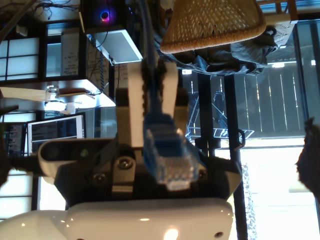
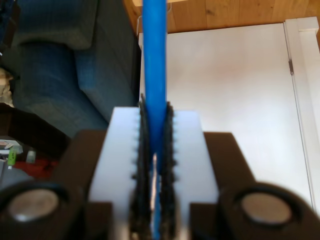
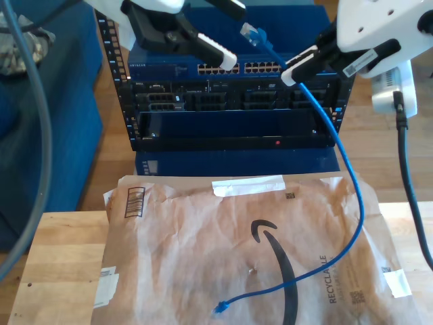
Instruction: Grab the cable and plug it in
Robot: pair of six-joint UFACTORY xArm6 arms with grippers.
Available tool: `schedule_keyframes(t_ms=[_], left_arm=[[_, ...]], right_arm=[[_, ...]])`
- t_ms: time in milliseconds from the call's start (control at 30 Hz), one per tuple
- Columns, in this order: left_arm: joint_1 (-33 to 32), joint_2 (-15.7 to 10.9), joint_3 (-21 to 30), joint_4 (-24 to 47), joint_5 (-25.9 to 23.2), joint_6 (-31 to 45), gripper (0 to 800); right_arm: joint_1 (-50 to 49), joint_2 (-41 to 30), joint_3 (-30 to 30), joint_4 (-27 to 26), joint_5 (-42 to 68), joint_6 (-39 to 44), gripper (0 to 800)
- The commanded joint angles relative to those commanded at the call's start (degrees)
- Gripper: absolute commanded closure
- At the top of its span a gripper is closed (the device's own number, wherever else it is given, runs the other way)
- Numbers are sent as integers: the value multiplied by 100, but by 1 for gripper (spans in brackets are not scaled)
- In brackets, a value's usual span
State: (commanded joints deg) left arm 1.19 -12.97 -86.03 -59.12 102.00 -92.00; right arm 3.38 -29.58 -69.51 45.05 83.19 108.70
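Crumpled brown paper mailer (image 3: pixel 189 237) covers a wooden table (image 3: pixel 61 257). Behind it stands a blue equipment rack (image 3: pixel 230 115), with wood floor around. My first gripper (image 1: pixel 152 67) is clamped narrow on the blue cable (image 1: pixel 149 30), its plug (image 1: pixel 167 160) behind the fingers, toward the wrist. My second gripper (image 2: pixel 155 107) also pinches the cable, which runs straight out past its tips. The slack droops to a free plug (image 3: pixel 222 308) on the paper.

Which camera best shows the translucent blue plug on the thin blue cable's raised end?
The first wrist view: the translucent blue plug is large and sharp at my first gripper. The exterior view shows it tiny before the dark rack; the second wrist view shows the blue cable clamped in my second gripper.
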Motion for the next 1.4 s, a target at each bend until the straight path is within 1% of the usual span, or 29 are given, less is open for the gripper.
schedule_keyframes(t_ms=[167,267,300,400,433,467,633,700,733,833,867,933,1067,1133,1167,1233,1400], left_arm=[[-18,0,-9,-9,0,0,20],[-26,-9,-9,-18,0,9,48],[-26,-9,-9,-18,0,9,75],[-26,-9,9,-18,18,9,95],[-26,-9,9,-18,62,9,130],[-26,-18,0,-18,114,9,143],[-26,-44,-9,-35,176,88,169],[-9,-44,0,-35,176,79,194],[-9,-44,0,-35,176,70,229],[-9,-44,9,-44,176,79,233],[-9,-44,18,-44,176,70,253],[-9,-44,18,-44,167,70,333],[0,-44,18,-44,167,79,344],[0,-44,18,-44,167,79,379],[0,-44,18,-44,158,79,384],[0,-44,18,-44,167,79,430],[18,-44,18,-44,149,79,490]], right_arm=[[0,0,9,0,0,0,798],[0,0,18,0,0,0,798],[0,0,18,0,0,0,798],[0,0,18,0,0,0,798],[0,0,18,0,9,0,798],[0,0,18,0,26,0,798],[0,0,18,0,44,0,798],[0,0,18,0,53,0,798],[0,0,18,0,53,0,798],[0,0,18,0,53,0,798],[0,0,18,0,53,0,798],[0,0,18,0,53,0,798],[0,0,26,0,53,0,798],[0,0,26,0,53,0,798],[0,0,26,0,53,0,798],[0,0,26,0,53,0,798],[0,0,26,0,53,0,798]])
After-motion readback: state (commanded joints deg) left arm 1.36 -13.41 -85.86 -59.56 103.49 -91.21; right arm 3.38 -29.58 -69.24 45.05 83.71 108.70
